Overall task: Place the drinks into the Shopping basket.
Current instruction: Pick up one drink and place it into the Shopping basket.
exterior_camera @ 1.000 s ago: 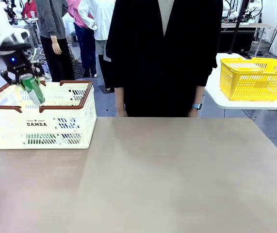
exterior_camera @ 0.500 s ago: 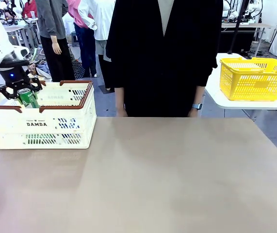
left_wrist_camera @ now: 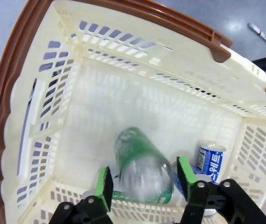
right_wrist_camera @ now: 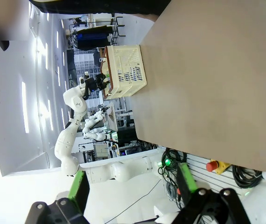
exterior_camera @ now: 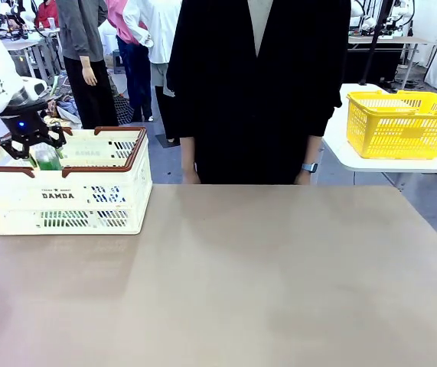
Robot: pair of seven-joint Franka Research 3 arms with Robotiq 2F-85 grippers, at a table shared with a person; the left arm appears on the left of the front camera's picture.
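Right now the left gripper (left_wrist_camera: 144, 184) hangs just above the Shopping basket (exterior_camera: 119, 195), at its left end, w/ a green can (left_wrist_camera: 144, 165) between the green pads. The can looks blurred in the left wrist view and there's a sliver of gap on each side, so I can't tell if the pads grip it or have let go. Risks, as I read them: if it drops from here it may land on the cans already on the basket floor, bounce or dent, maybe roll; it's tilted, so it prob. ends on its side. If the pads are only half off, the can could snag and get dragged up when the arm lifts. The gripper sits close to the basket's brown rim too, so a sideways exit could clip it and shove the basket on the desk (exterior_camera: 279, 267). Count inside the basket: 1 green can at the gripper, 1 blue-and-white can (left_wrist_camera: 210, 159) upright by the near wall, 1 more green can (left_wrist_camera: 123, 196) lying under the gripper, mostly hidden; others poss. The right gripper (right_wrist_camera: 130, 191) is well away from the basket, pads apart, holding nothing.
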